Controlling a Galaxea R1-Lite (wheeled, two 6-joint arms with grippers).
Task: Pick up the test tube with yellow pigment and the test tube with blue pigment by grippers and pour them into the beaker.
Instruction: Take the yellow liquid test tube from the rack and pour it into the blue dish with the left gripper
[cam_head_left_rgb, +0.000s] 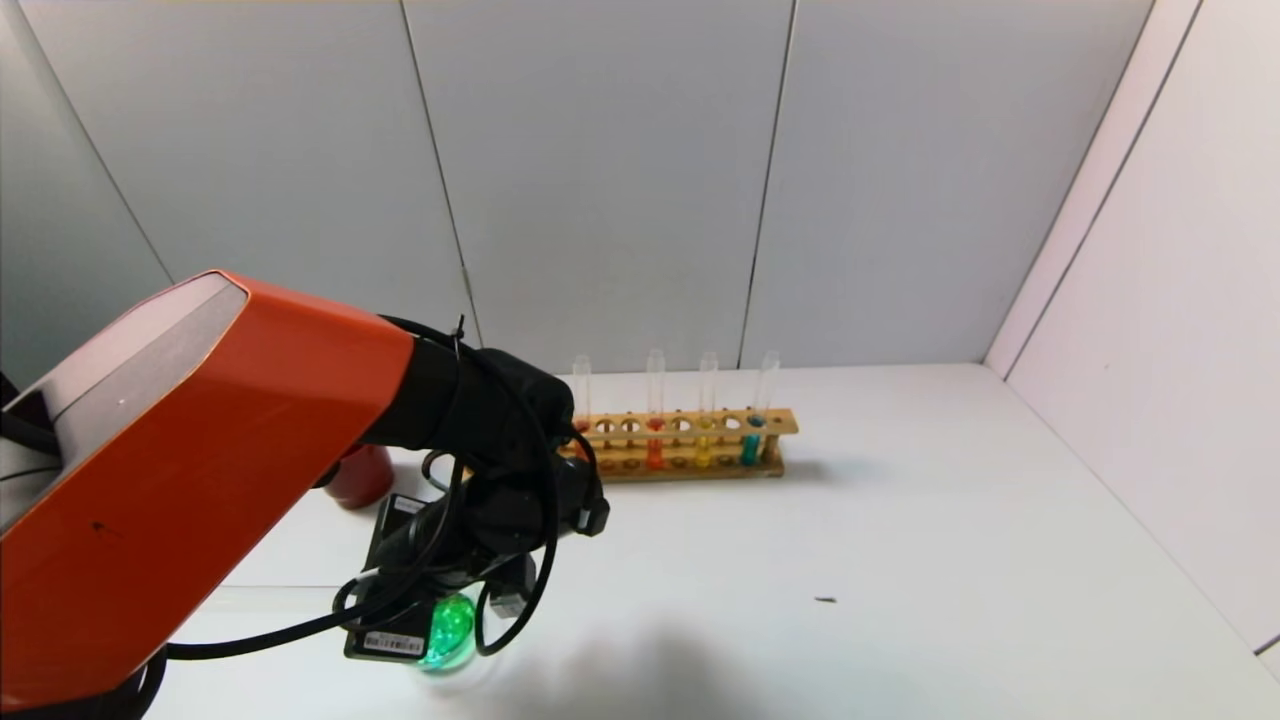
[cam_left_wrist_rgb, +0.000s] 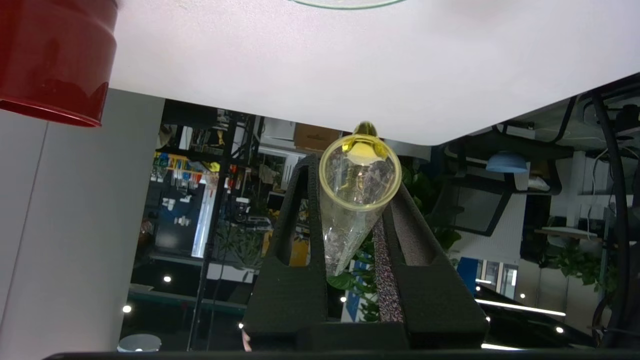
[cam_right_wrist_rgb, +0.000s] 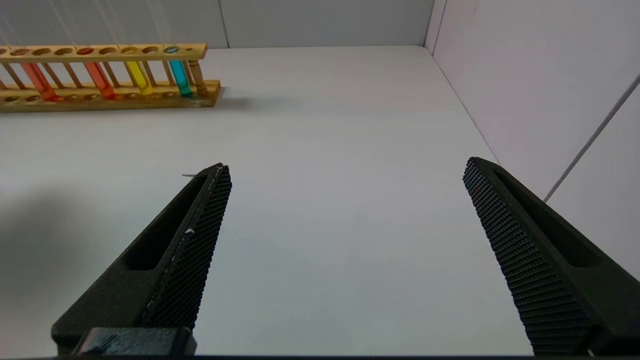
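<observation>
Our left hand (cam_left_wrist_rgb: 353, 174) is pressed onto the test tube with yellow pigment (cam_left_wrist_rgb: 350, 230), pinching its body between both pads. The tube is tipped over with a yellow drop at its lip, above the beaker (cam_head_left_rgb: 447, 628), which sits well in front of the wooden rack (cam_head_left_rgb: 690, 468). We judge the tube light, stiff, slick and breakable, so a gentle mid-body pinch suits it. The test tube with blue pigment (cam_head_left_rgb: 751, 446) stands upright in the rack's end hole; we would take it above the top bar. Our right hand (cam_right_wrist_rgb: 345, 167) hangs spread over the worktop (cam_right_wrist_rgb: 325, 125) well away from the rack
</observation>
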